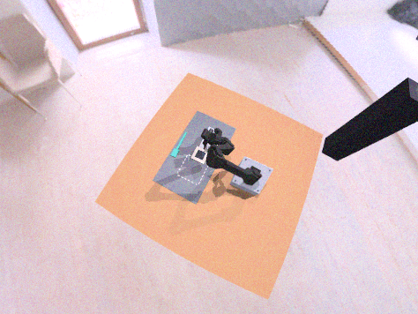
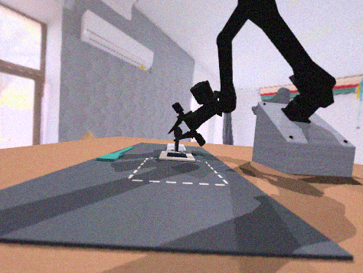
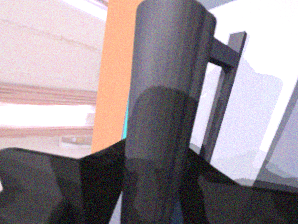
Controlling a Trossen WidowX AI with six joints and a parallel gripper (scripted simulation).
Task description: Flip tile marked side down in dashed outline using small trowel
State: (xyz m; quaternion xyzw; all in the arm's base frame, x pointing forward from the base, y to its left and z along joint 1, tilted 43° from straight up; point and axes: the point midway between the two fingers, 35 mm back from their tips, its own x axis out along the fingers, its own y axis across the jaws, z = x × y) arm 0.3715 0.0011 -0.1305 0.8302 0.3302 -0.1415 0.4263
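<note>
In the centre of the top view, the black arm (image 1: 234, 169) (image 2: 226, 57) is bending over a grey mat (image 1: 198, 121) (image 2: 153, 215), which lies on the orange bench (image 1: 260, 247) (image 2: 23, 161). Its tool (image 1: 205, 142) (image 2: 177, 132) (image 3: 156, 141) is clamped on a thick, dark round handle (image 3: 167, 75), which I take to be that of the small trowel. In the wrist picture this handle is standing upright through the middle, between the two fingers.

The tile (image 1: 200, 154) (image 2: 178, 155) is pale, with a dark square on its upper face. From above it lies at the upper right edge of the dashed outline (image 1: 178, 176) (image 2: 188, 183), mostly outside of it. From the exterior side, it is lying behind the outline, near the centre of the frame, with a pale piece (image 2: 171, 146) just behind it; whether the trowel touches the tile, I cannot tell.

A teal flat implement (image 1: 175, 153) (image 2: 111, 156) rests on the left part of the mat, apart from the tile. The arm's grey base (image 1: 238, 185) (image 2: 268, 153) stands to the right of the mat.
</note>
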